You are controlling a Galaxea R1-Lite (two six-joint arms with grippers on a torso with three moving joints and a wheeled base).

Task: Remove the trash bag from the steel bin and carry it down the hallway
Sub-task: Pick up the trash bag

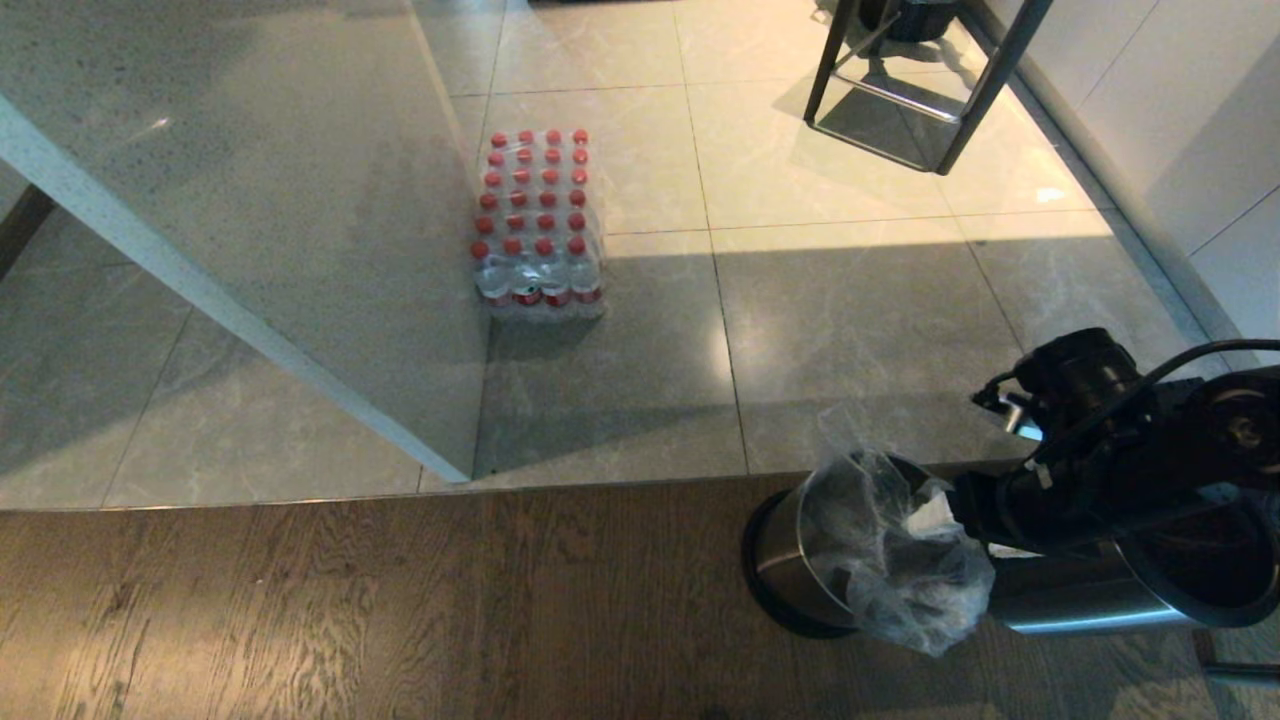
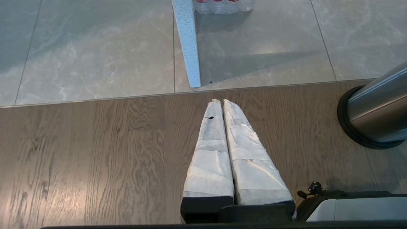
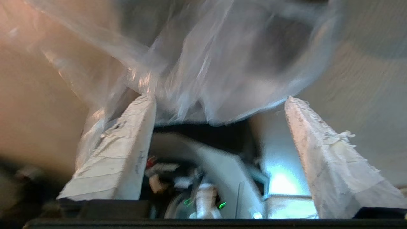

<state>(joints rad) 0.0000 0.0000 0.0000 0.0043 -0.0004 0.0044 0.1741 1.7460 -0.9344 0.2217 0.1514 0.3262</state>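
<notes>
Your right gripper (image 3: 219,105) is standing wide, fingers spread at the trash bag (image 1: 900,560), which is hanging from the steel bin (image 1: 790,570). Your left gripper (image 2: 221,102) is sitting pressed closed over wood floor (image 2: 95,152).

Small round brushed-steel bin (image 1: 790,560) with black base trim, on brown wood-plank floor (image 1: 350,610). Clear crinkly plastic trash bag (image 1: 900,560) bulging over its rim. Black right arm's gripper (image 1: 950,515) at the bag; fingers apparently hidden behind plastic. Shrink-wrapped pack of red-capped bottles (image 1: 538,225) on glossy grey tiles (image 1: 850,330), beside a speckled grey surface (image 1: 250,180).
</notes>
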